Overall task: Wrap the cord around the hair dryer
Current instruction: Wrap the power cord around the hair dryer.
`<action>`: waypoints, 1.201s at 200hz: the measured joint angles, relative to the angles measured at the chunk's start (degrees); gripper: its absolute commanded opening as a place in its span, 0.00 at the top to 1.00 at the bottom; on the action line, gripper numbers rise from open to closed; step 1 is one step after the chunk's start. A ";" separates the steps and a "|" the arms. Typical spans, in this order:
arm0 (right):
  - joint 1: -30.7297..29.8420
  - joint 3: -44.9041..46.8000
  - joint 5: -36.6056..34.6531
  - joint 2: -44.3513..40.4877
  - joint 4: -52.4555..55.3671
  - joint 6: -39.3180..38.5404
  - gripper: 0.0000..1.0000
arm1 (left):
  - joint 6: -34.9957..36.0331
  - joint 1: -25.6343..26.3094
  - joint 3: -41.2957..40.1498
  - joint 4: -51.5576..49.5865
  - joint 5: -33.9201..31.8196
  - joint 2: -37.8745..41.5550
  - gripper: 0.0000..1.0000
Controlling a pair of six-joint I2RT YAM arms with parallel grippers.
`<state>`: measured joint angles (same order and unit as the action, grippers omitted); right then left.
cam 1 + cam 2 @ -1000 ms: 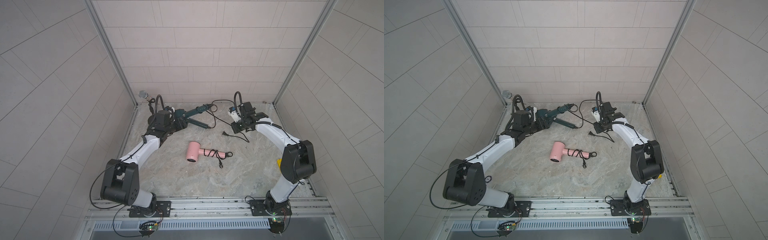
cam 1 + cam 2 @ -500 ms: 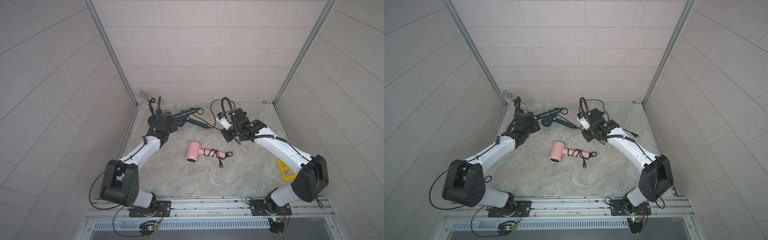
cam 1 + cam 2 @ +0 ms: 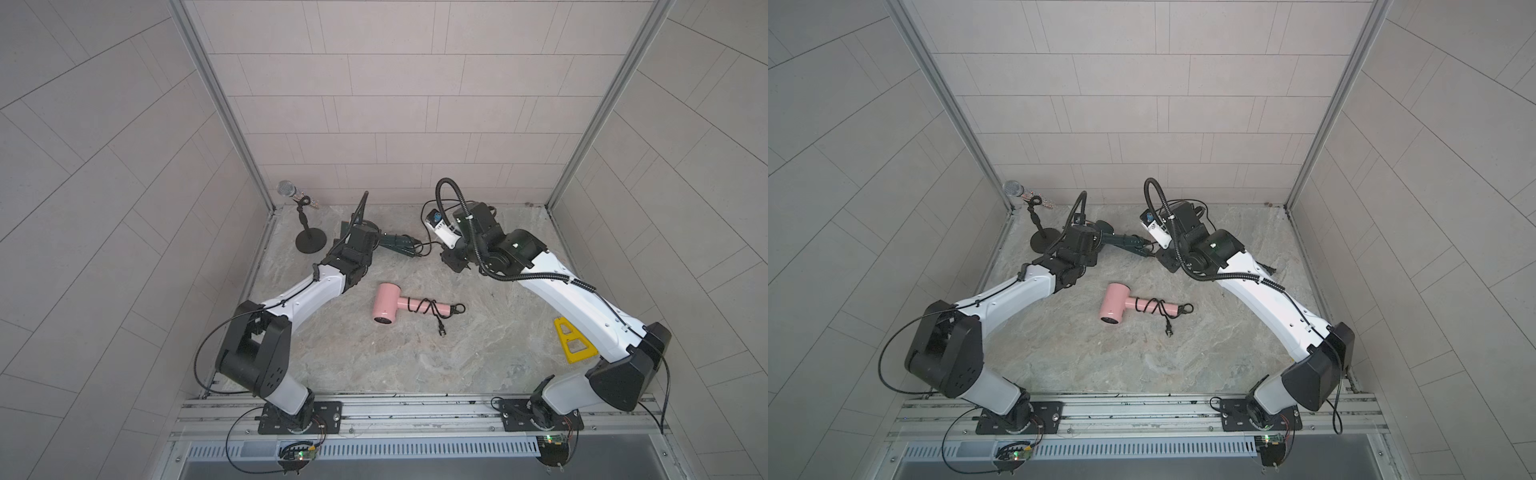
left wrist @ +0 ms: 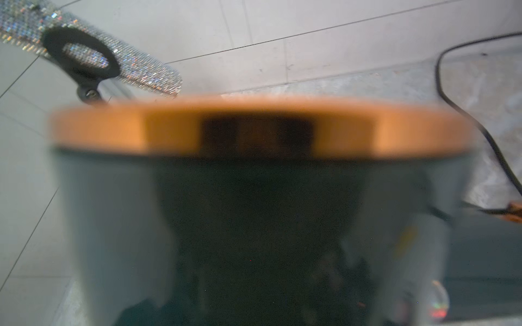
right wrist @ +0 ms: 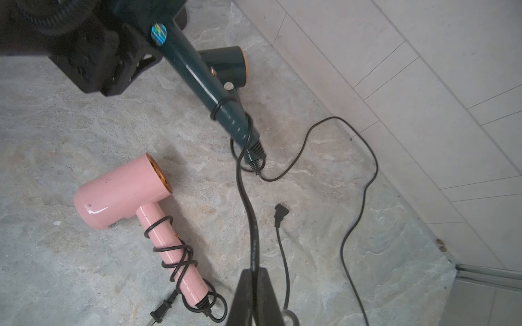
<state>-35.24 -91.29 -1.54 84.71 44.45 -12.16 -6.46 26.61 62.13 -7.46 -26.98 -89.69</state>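
Grey tiled walls enclose a mottled stone tabletop, where two white-and-black robot arms reach away from the viewer. Nearest, well behind the right fingers and beside that arm, lies a yellow triangular piece. Between the arms, and nearer than both sets of fingers, a pink hair dryer lies on its side with a black lead coiled around its handle. Farther on, the right gripper has its fingers pressed together, pinching the cord of a dark green hair dryer. From those fingers the cord runs to the dryer's handle and loops around it near the end. A plug lies on the stone just beside the fingers, and slack cord trails toward the wall. The left gripper is clamped around the green dryer's barrel. In the left wrist view the barrel's orange rim shows as a blur past the fingers. Beyond the left fingers, in the far corner, a glittery microphone sits on a black stand.
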 measured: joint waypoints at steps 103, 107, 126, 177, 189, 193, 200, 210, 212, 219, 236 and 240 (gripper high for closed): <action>6.97 -13.38 2.40 9.57 2.97 -4.17 1.00 | 10.36 5.38 1.75 -5.09 26.56 1.22 1.00; 7.67 -13.31 2.78 9.84 3.06 -4.15 1.00 | 9.97 5.25 1.11 -4.68 28.70 1.70 1.00; 11.32 -11.78 5.31 10.10 3.04 -3.96 1.00 | 6.03 4.24 -2.29 -1.01 38.07 4.48 1.00; 18.03 -1.07 19.45 9.18 -3.89 -0.09 1.00 | -19.50 -2.23 -15.37 29.05 54.97 7.48 1.00; 18.03 1.44 22.69 8.28 -6.82 0.94 1.00 | -25.20 -3.15 -15.98 34.71 56.48 6.12 1.00; 18.01 2.43 23.85 7.80 -8.00 1.38 1.00 | -26.67 -3.32 -15.98 36.13 56.81 5.75 1.00; 18.01 4.13 25.81 6.91 -10.19 2.21 1.00 | -29.27 -3.41 -15.98 38.91 57.18 5.09 1.00; 18.10 6.56 28.55 5.49 -13.60 3.52 1.00 | -32.50 -3.37 -15.98 41.92 57.46 4.57 1.00; 18.14 7.10 29.11 5.16 -14.32 3.78 1.00 | -33.11 -3.37 -15.98 42.45 57.46 4.50 1.00; 18.34 9.07 31.01 3.89 -17.09 4.87 1.00 | -34.62 -3.37 -15.98 43.74 57.35 4.48 1.00; 19.08 13.86 34.86 1.20 -23.28 7.50 1.00 | -36.20 -3.34 -15.47 44.44 56.43 4.68 1.00; 19.28 15.04 35.56 0.61 -24.61 8.07 1.00 | -36.20 -3.28 -15.17 43.76 56.02 4.90 1.00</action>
<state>-15.97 -76.25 34.02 85.32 19.84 -4.10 -42.65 23.33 46.96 36.29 29.04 -84.79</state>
